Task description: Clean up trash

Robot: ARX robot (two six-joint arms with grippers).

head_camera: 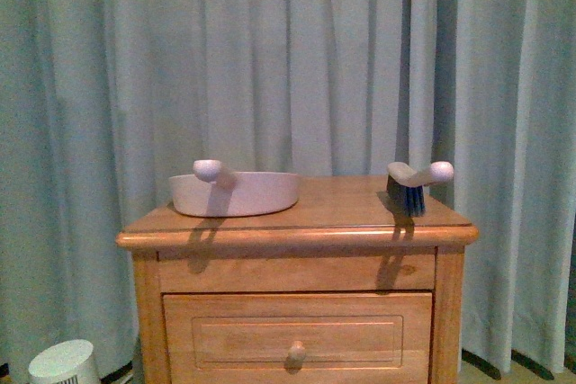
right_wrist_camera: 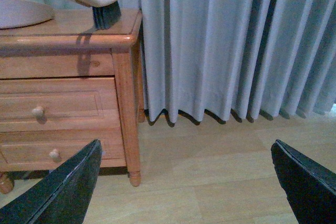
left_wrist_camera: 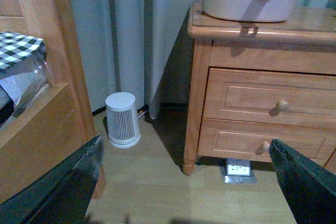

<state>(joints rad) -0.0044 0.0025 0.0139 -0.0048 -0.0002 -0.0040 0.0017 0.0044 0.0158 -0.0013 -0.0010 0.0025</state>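
The crumpled white paper ball is not in view in any frame. A pale pink dustpan [head_camera: 236, 192] sits on the wooden nightstand [head_camera: 297, 231], left side; it also shows in the left wrist view [left_wrist_camera: 249, 4]. A hand brush [head_camera: 417, 184] with a pale handle and dark bristles stands at the right side; it also shows in the right wrist view [right_wrist_camera: 92, 4]. My left gripper [left_wrist_camera: 186, 187] is open and empty, high over the wooden floor left of the nightstand. My right gripper [right_wrist_camera: 189, 187] is open and empty, high over the floor right of the nightstand. Neither arm shows in the front view.
A small white slatted bin [left_wrist_camera: 123, 119] stands on the floor by the curtain, also low in the front view [head_camera: 63, 363]. A wooden bed frame with a checked pillow [left_wrist_camera: 18, 48] is at the left. Grey curtains [head_camera: 288, 60] hang behind. A floor socket [left_wrist_camera: 239, 170] lies under the nightstand.
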